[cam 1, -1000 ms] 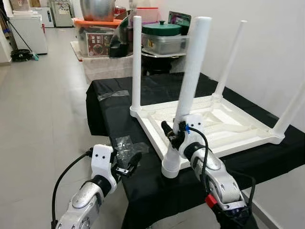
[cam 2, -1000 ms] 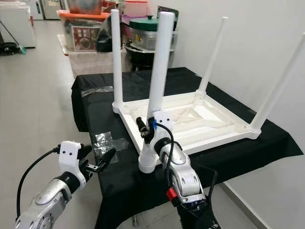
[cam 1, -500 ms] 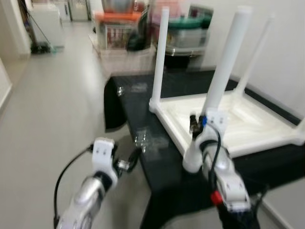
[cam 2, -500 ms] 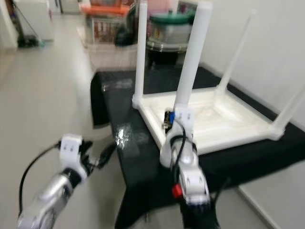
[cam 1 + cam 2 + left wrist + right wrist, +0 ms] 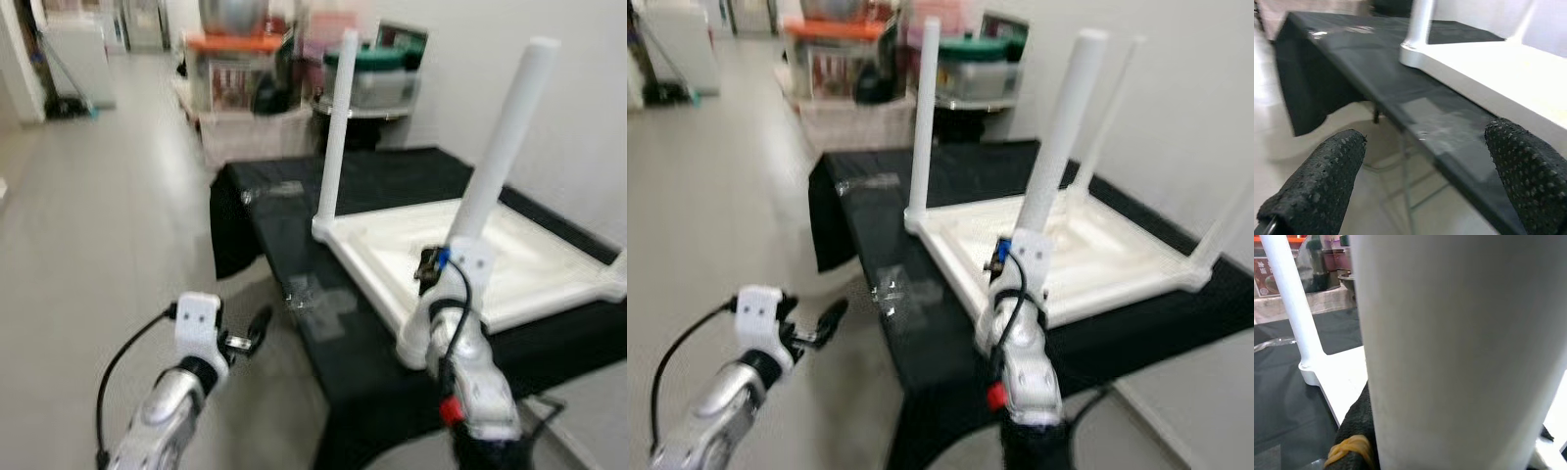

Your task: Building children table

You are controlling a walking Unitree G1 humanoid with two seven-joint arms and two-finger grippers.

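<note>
A: Children's table (image 5: 509,264), flipped belly-up on the black-draped bench (image 5: 294,211), legs skyward. Right hand (image 5: 438,277) pinches the nearest leg (image 5: 495,162) down by its corner socket.

B: Leg-fitting stage, I'd say. Left hand (image 5: 247,336)?

A: Off the bench's near edge over the floor (image 5: 118,196), fingers (image 5: 1320,183) spread, holding nothing.

B: Next likely calls for pressing or twisting that leg home, the table braced.
</note>
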